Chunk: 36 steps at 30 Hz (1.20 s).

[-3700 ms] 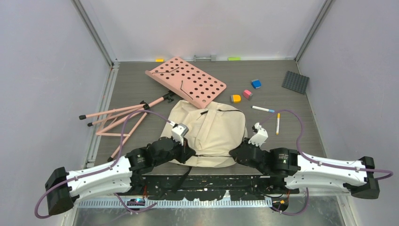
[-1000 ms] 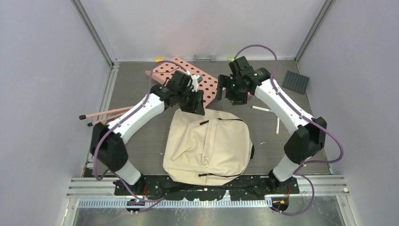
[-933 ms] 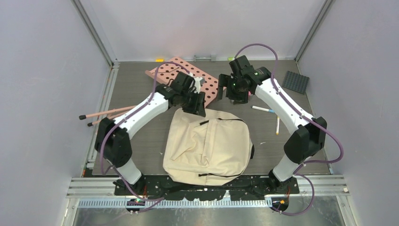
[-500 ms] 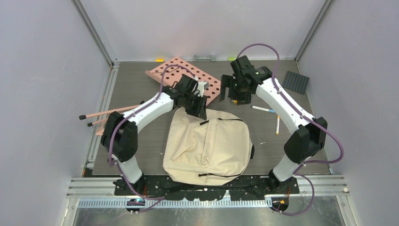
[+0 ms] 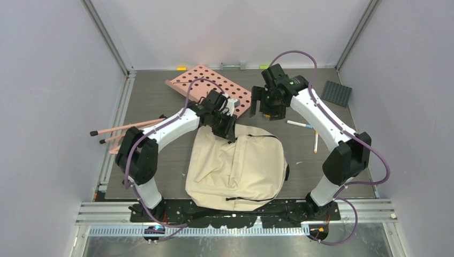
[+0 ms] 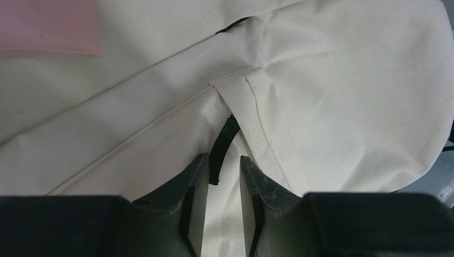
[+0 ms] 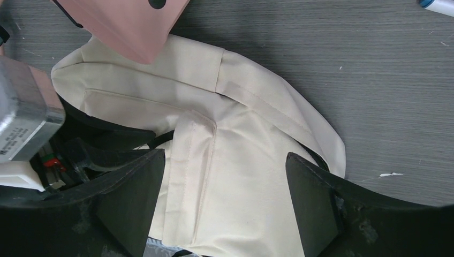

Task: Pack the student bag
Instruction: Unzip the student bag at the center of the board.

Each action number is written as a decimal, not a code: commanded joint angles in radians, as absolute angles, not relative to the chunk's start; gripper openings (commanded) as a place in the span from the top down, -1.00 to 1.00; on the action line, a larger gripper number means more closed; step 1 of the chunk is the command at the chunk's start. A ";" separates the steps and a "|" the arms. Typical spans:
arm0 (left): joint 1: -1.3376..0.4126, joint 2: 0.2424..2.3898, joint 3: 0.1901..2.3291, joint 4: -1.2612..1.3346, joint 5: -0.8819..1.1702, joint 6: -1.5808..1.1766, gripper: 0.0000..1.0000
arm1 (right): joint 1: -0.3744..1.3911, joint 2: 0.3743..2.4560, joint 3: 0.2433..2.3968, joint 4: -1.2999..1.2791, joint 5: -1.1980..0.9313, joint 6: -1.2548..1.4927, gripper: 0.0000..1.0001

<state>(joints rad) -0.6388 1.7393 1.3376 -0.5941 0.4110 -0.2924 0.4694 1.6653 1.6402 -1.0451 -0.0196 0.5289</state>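
Note:
The cream student bag [image 5: 235, 166] lies flat in the middle of the table, its top end toward the far side. My left gripper [image 5: 231, 131] is down at that top end. In the left wrist view its fingers [image 6: 220, 158] stand narrowly apart with a black zipper pull [image 6: 224, 142] between them. The pull lies beside the left finger, with a gap to the right one. My right gripper [image 5: 264, 110] hovers over the bag's far right corner, open wide, with only cream fabric [image 7: 246, 160] below its fingers [image 7: 225, 155].
A pink perforated board [image 5: 214, 91] lies just beyond the bag, and its corner shows in both wrist views [image 6: 48, 24] [image 7: 123, 21]. Pink tripod legs [image 5: 128, 128] lie at the left. Two pens [image 5: 300, 125] [image 5: 316, 140] and a dark grey studded plate [image 5: 336, 92] are at the right.
My left gripper has moved toward the far side, onto the bag's top end, and its jaws have narrowed around the zipper pull. The right gripper has moved toward the far side, risen and opened.

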 commanded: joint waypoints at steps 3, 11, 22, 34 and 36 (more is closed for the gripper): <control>-0.654 1.730 1.317 -0.585 0.397 -0.268 0.41 | 0.466 1.655 1.631 -1.049 -0.028 0.542 -0.78; -0.679 1.738 1.320 -0.618 0.266 -0.203 0.35 | 0.467 1.636 1.606 -1.039 -0.037 0.546 -0.77; -0.721 1.727 1.286 -0.596 0.192 -0.182 0.54 | 0.468 1.615 1.538 -0.983 -0.075 0.587 -0.74; -0.747 1.662 1.244 -0.599 0.203 -0.221 1.00 | 0.482 1.668 1.432 -0.822 -0.230 0.716 -0.66; -0.750 1.632 1.226 -0.594 0.207 -0.238 1.00 | 0.486 1.684 1.414 -0.800 -0.245 0.737 -0.64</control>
